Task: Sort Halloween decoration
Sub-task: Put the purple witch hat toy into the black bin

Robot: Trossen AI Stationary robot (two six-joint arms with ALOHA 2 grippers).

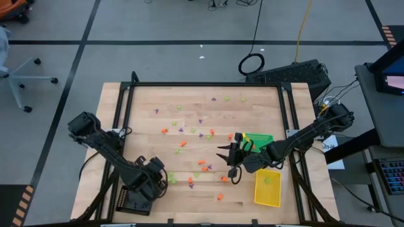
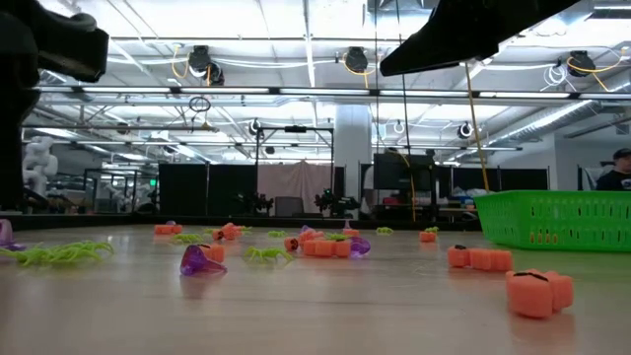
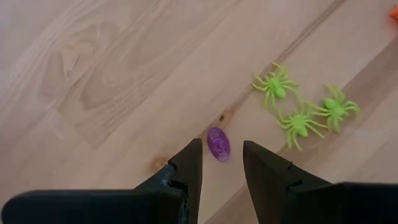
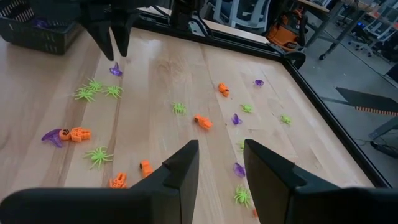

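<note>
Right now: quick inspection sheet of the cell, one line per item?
Surface: wooden table, black frame.
Job's things: orange, purple, lime trinkets scattered; purple piece and three green spiders lie ahead of the left gripper.
Sorting bins: green tray, yellow tray, black tray.
Grippers: left gripper open, low over the purple piece; right gripper open, empty, raised mid-table.
Cables: a coil on the floor behind.
Surroundings: person far right.
</note>
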